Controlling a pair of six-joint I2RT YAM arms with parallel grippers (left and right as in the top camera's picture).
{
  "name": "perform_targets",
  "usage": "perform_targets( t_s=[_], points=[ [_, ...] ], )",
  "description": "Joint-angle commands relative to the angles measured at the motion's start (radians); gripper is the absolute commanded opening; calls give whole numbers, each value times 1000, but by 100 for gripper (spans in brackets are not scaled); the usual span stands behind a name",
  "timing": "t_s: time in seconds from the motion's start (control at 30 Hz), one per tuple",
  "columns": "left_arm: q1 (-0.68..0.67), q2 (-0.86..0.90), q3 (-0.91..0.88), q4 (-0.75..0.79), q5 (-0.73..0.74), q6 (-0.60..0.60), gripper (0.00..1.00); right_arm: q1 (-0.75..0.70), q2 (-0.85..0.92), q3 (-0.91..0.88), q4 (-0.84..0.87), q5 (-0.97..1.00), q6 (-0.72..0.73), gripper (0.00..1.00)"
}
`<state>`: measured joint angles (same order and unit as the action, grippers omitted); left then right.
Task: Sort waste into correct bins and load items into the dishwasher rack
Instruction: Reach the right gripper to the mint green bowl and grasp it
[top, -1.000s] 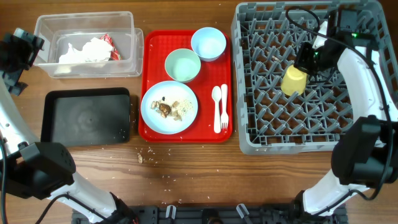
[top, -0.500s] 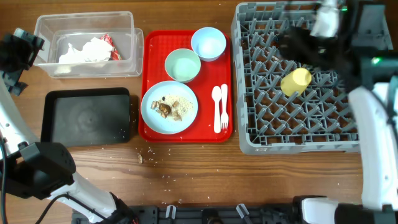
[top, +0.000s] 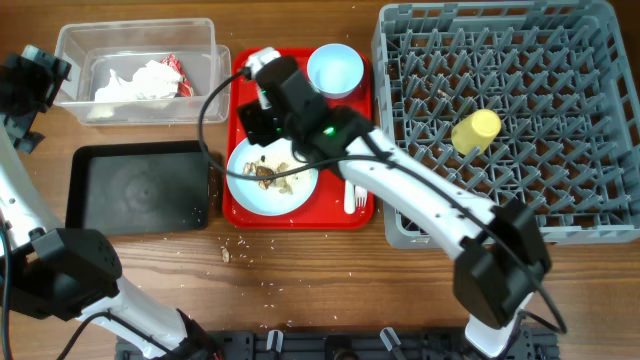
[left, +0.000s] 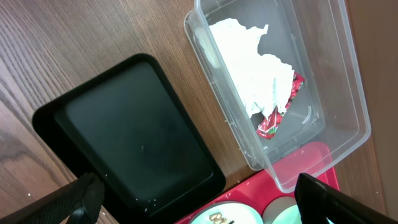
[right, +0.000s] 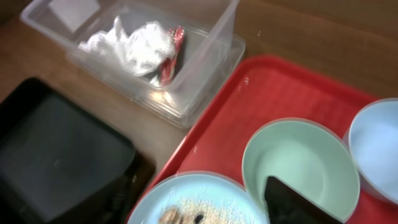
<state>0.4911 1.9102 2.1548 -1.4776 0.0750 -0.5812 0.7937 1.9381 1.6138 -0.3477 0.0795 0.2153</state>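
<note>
My right gripper (top: 262, 125) hovers open and empty over the red tray, above the light blue plate (top: 272, 175) that carries brown food scraps (right: 180, 214). The pale green bowl (right: 298, 162) sits right beside its right finger and is mostly covered by the arm from overhead. The light blue bowl (top: 335, 68) stands behind. A yellow cup (top: 476, 130) lies on its side in the grey dishwasher rack (top: 400, 225). The white spoon and fork (top: 352, 195) are partly under the arm. My left gripper (left: 205, 199) hangs wide open, high above the black tray (left: 130, 137).
The clear tub (top: 210, 60) at the back left holds a crumpled white napkin (top: 135, 80) and a red wrapper (top: 172, 68). A few crumbs (top: 228, 255) lie on the wooden table in front of the red tray (top: 300, 215). My right arm spans the rack's front left corner.
The right gripper let go of the yellow cup, which now lies in the rack, and swung left across the table to the red tray. The left arm has not moved.
</note>
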Motion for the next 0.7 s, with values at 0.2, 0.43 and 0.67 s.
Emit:
perform_targets(
  t_s=[0.2, 0.43, 0.67],
  points=[
    [0, -3, 4, 0, -10, -2, 100, -32, 198, 23, 170, 130, -13, 55],
    [0, -3, 4, 0, -10, -2, 100, -42, 257, 23, 172, 74, -33, 55],
    [0, -3, 4, 0, -10, -2, 100, -42, 303, 23, 183, 79, -59, 56]
  ],
)
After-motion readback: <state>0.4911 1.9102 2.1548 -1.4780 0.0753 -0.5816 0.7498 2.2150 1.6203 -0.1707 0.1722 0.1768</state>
